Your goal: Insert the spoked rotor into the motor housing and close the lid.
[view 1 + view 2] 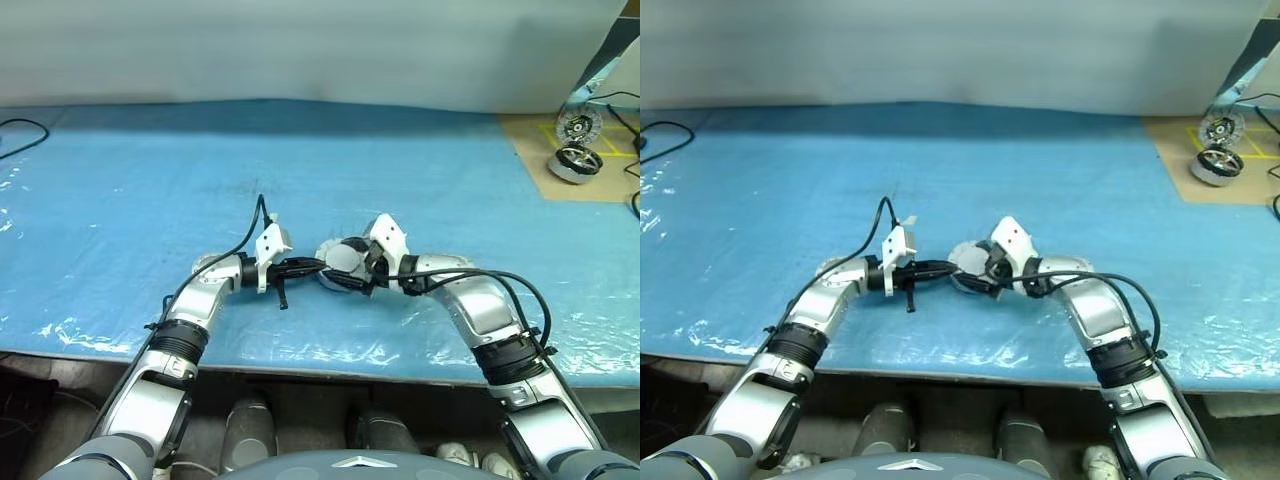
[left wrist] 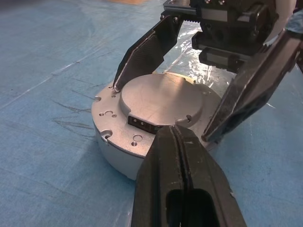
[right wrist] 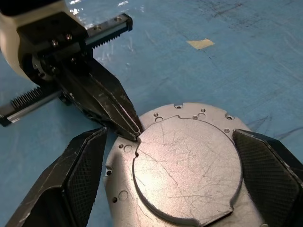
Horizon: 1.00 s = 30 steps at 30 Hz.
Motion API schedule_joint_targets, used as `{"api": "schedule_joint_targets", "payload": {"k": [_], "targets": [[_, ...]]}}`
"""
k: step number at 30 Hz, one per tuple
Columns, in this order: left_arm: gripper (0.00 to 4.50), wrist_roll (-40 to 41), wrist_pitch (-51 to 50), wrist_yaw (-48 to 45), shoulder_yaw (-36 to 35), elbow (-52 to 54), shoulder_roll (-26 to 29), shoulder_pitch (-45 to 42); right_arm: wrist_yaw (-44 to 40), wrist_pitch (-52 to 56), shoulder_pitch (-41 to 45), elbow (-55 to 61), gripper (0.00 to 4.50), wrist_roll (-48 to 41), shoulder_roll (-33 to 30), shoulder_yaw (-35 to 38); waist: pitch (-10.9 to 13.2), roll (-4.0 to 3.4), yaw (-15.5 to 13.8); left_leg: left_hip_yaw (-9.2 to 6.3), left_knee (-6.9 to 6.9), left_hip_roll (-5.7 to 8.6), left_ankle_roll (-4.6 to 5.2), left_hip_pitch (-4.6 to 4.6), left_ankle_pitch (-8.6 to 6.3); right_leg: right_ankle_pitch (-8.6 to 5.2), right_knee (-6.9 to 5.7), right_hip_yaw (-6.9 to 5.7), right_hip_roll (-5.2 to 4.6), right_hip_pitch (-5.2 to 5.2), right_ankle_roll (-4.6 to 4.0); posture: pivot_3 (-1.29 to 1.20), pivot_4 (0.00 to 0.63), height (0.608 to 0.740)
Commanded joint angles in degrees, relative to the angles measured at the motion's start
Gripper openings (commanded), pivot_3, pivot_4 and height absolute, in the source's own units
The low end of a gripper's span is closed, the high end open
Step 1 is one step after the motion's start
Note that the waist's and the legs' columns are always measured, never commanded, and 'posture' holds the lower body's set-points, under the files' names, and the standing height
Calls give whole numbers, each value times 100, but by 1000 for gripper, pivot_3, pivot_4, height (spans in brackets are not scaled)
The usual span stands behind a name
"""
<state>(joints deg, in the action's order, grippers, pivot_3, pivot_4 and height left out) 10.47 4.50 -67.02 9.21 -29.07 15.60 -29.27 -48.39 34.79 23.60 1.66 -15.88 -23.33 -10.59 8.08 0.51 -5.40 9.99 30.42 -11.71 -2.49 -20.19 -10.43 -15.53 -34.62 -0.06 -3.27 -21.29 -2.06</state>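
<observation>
**Lid down, both grippers at the housing**

You have the housing (image 2: 118,142) sitting on the blue table (image 1: 120,180), near its front edge and between the two arms. The lid (image 3: 187,165) lies flat on top, plain silver face up, so the windings and the rotor are hidden from you.

Your left gripper (image 2: 177,142) has its fingers pressed together with nothing between them; the tips touch the lid's rim on the side nearest that arm. Your right gripper (image 3: 180,156) stands spread wide, one finger (image 3: 71,175) on each side of the housing. From the wrist views you cannot tell whether those fingers touch the metal or stand just off it.

Far off at the table's right back corner, a second motor (image 1: 574,163) with a dark rim sits on a brown board (image 1: 530,150), cables beside it.
</observation>
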Motion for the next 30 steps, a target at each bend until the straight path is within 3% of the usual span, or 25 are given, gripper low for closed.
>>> {"api": "schedule_joint_targets", "payload": {"k": [1, 7, 12, 17, 24, 30], "targets": [[0, -28, 36, -86, 103, 41, 13, 22, -80, 240, -19, 241, 4473, -321, -58, 243, 6, -2, -10, 0, -1, 0, -1, -9, 0, 2, -3, -1, 2, -9, 2, 0, 150, 740], [0, -26, 47, -91, 106, 152, 5, 146, 115, 254, 40, 551, 4473, -605, -142, 744, 17, -6, -15, 0, 22, 0, -2, -103, 1, 6, -15, -30, 9, -78, 6, 0, 150, 740], [0, 10, 9, -45, 68, 220, 7, 209, 290, 331, -133, 224, 4473, -761, -239, 1218, 25, -11, -14, -3, 27, -2, -2, -104, 1, 6, -19, -39, 9, -75, 7, 0, 150, 740], [0, 38, -24, -29, 61, 320, 59, 291, 174, 1432, -392, 24, 4473, -1424, -403, 1631, 31, -13, -15, -3, 29, 2, -2, -105, 1, 6, -15, -40, 9, -70, 6, 0, 150, 740], [0, 28, 14, 39, 76, 267, 43, 276, 266, 2392, -961, 420, 4473, -1993, -167, 1457, 32, -17, -13, -9, 39, -4, -2, -92, 1, 6, -20, -51, 16, -54, 6, 0, 150, 740], [0, 8, 85, 22, 67, 143, 66, 202, 570, 2140, -1106, 516, 4473, -2006, 362, 1286, 33, -18, -12, -10, 51, -8, -2, -91, 1, 6, -21, -51, 11, -49, 4, 0, 150, 740]]}}
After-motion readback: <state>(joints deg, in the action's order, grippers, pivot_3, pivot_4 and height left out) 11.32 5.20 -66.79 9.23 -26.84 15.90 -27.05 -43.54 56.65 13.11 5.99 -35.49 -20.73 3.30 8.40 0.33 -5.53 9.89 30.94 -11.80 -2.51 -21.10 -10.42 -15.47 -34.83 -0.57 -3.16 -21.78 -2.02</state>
